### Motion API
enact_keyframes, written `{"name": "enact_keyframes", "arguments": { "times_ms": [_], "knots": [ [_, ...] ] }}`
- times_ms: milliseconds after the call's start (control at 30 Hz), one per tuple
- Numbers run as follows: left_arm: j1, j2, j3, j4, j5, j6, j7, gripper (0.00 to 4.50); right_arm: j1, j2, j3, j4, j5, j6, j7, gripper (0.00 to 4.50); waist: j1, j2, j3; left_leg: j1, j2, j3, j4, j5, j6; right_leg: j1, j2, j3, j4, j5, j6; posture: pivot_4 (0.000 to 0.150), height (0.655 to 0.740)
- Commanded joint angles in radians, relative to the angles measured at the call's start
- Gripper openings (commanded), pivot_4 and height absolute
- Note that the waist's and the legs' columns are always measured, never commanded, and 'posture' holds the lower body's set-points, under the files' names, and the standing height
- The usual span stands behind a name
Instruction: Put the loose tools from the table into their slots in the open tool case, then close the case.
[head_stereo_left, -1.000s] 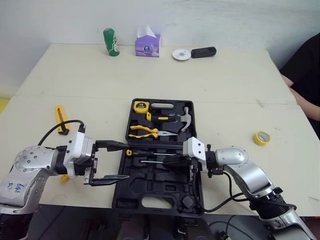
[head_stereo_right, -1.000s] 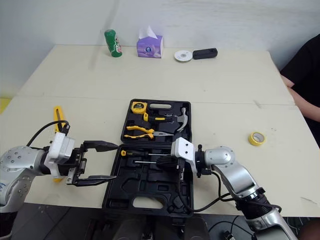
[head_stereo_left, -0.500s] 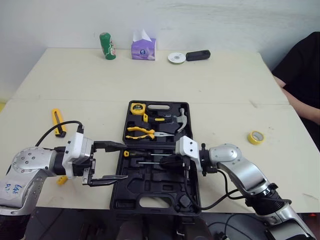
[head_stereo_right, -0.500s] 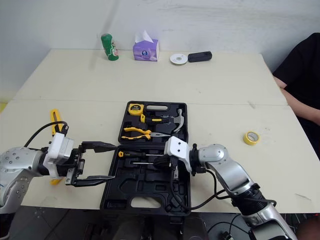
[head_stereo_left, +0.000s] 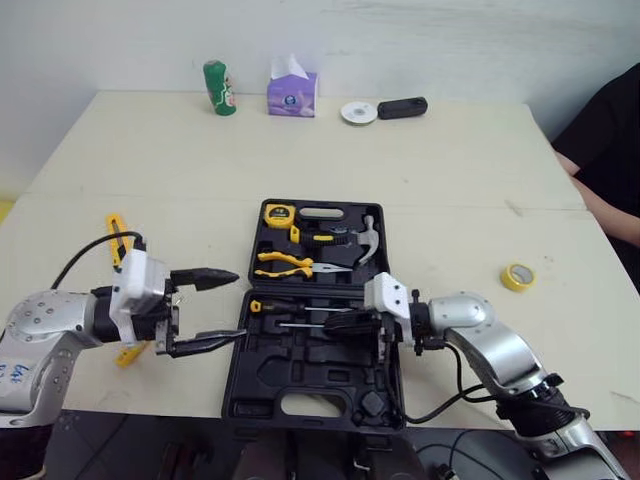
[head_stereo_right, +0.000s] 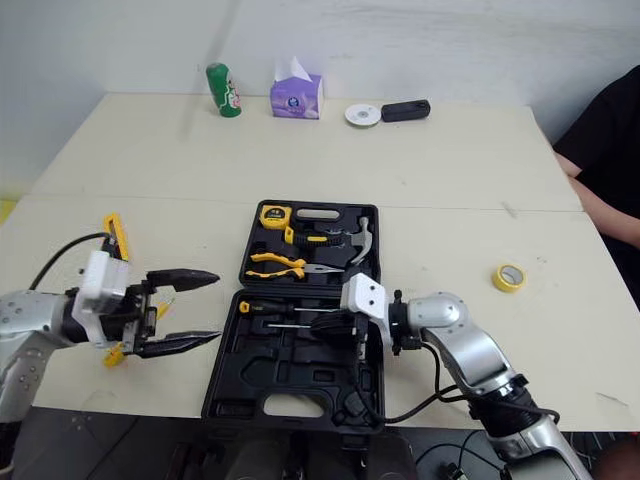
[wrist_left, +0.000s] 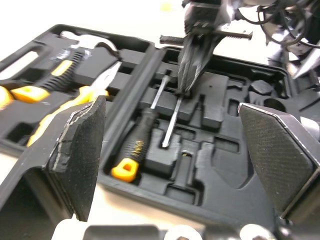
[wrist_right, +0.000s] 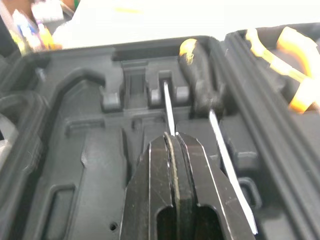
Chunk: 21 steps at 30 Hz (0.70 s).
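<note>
the left tool (head_stereo_left: 237, 306) hovers with its fingers spread wide and empty, just beside the left rim of the open tool case (head_stereo_left: 330, 385). the right tool (wrist_right: 175, 137) is shut on nothing, its fingers over the slim screwdriver (wrist_right: 168, 105), which lies low in the near half of the case with its shaft pointing into a moulded clip.

i judge this to be the seating step, and the risk is in the fit. if the shaft is not lined up with the clip, a push down could leave it riding on the ridge, and the lid would then not shut. lifting away too soon could let it roll against the black-handled screwdriver (wrist_left: 135, 147), already lying in the next slot, just beside it. most of the other recesses in this near half look unfilled.

the far half holds the yellow pliers (head_stereo_left: 285, 264), a hammer (head_stereo_left: 368, 240) and a yellow tape measure (head_stereo_left: 281, 211).

out on the tabletop (head_stereo_left: 440, 180) a yellow utility knife (head_stereo_left: 120, 235) lies to the left and a yellow tape roll (head_stereo_left: 521, 276) to the right, both well apart from the case, so closing now would be too early. at the far edge stand a green can (head_stereo_left: 220, 87) and a tissue box (head_stereo_left: 292, 92).
</note>
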Motion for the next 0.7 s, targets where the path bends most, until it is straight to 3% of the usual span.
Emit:
{"name": "enact_keyframes", "arguments": {
  "times_ms": [33, 67, 167, 400, 600, 700],
  "knots": [
    [0.032, 0.022, 0.047, 0.019, 0.001, -0.026, -0.035, 4.50, 0.023, -0.043, -0.123, -0.106, 0.098, 0.026, -0.003, 0.06, 0.000, 0.000, 0.000, 0.000, 0.000, 0.000, 0.000, 0.000, 0.000, 0.000, 0.000, 0.000, 0.000, 0.000, 0.000, 0.150, 0.7400],
    [0.040, 0.023, 0.064, 0.036, 0.008, -0.037, -0.033, 4.50, 0.038, -0.065, -0.162, -0.127, 0.131, 0.056, -0.008, 0.06, 0.000, 0.000, 0.000, 0.000, 0.000, 0.000, 0.000, -0.001, 0.000, 0.000, 0.000, 0.000, 0.000, 0.000, 0.000, 0.150, 0.7400],
    [0.079, 0.037, 0.128, 0.100, 0.032, -0.066, -0.041, 4.50, 0.098, -0.134, -0.298, -0.157, 0.160, 0.075, -0.035, 1.00, 0.001, 0.000, 0.001, 0.000, 0.000, 0.000, 0.000, -0.001, 0.001, 0.000, 0.000, 0.000, -0.003, 0.000, 0.000, 0.150, 0.7400],
    [0.160, 0.058, 0.322, 0.369, 0.107, -0.165, 0.004, 4.50, 0.285, -0.350, -0.581, 0.011, 0.103, 0.004, 0.021, 4.36, 0.016, 0.002, 0.004, 0.000, 0.000, 0.001, 0.000, -0.002, 0.002, 0.000, 0.000, 0.000, -0.005, 0.000, 0.000, 0.150, 0.7400],
    [0.192, 0.085, 0.477, 0.650, 0.158, -0.226, 0.112, 4.50, 0.399, -0.387, -0.816, 0.262, 0.042, -0.225, 0.030, 4.45, 0.023, 0.002, 0.005, 0.000, 0.000, 0.001, -0.001, -0.003, 0.002, -0.001, 0.000, 0.000, -0.005, 0.000, 0.000, 0.150, 0.7400],
    [0.185, 0.099, 0.507, 0.778, 0.170, -0.271, 0.129, 4.50, 0.467, -0.378, -0.878, 0.293, 0.009, -0.342, 0.039, 4.45, 0.022, 0.002, 0.006, 0.000, 0.000, 0.002, -0.001, -0.006, -0.003, -0.001, -0.001, 0.000, -0.005, 0.000, 0.000, 0.150, 0.7400]
  ]
}}
